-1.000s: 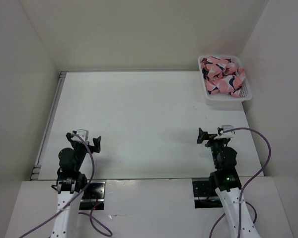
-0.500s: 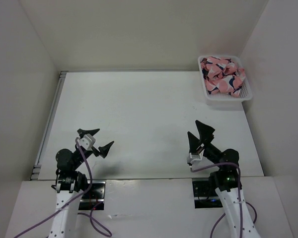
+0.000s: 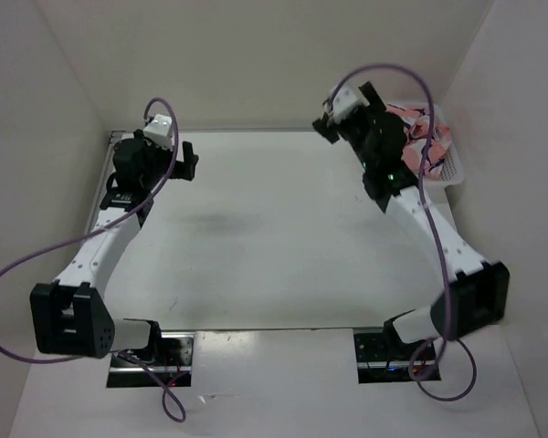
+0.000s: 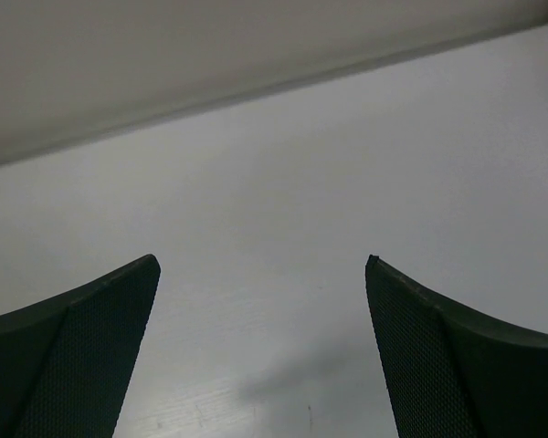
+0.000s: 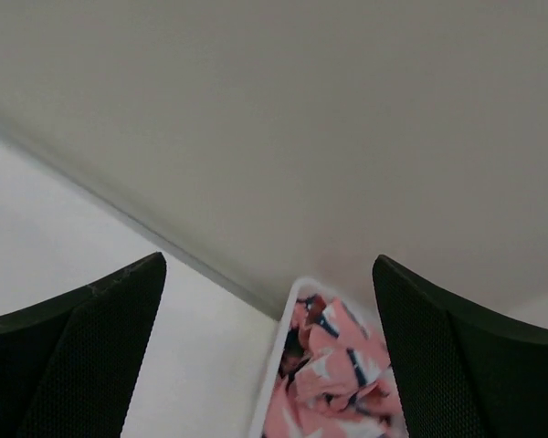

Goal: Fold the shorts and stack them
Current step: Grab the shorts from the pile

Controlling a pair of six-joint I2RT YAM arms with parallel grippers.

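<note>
The shorts (image 3: pixel 422 129) are a crumpled salmon-pink heap with navy-and-white shapes, lying in the white mesh basket (image 3: pixel 452 170) at the far right corner. My right arm partly covers them in the top view. The right wrist view shows the shorts (image 5: pixel 340 372) just ahead and below, inside the basket's rim (image 5: pixel 270 400). My right gripper (image 3: pixel 330 127) (image 5: pixel 269 260) hangs open in the air to the left of the basket, with nothing in it. The left gripper (image 3: pixel 187 161) (image 4: pixel 260 263) is open over the bare far-left part of the table, also holding nothing.
White walls close in the table (image 3: pixel 274 237) at the back and on both sides. A metal rail (image 3: pixel 99 196) runs along the left edge. The basket stands against the right wall.
Both arms have risen from their folded rest at the near edge and stretched far out. The left went to the far left, the right towards the basket. Both grippers stayed open.
</note>
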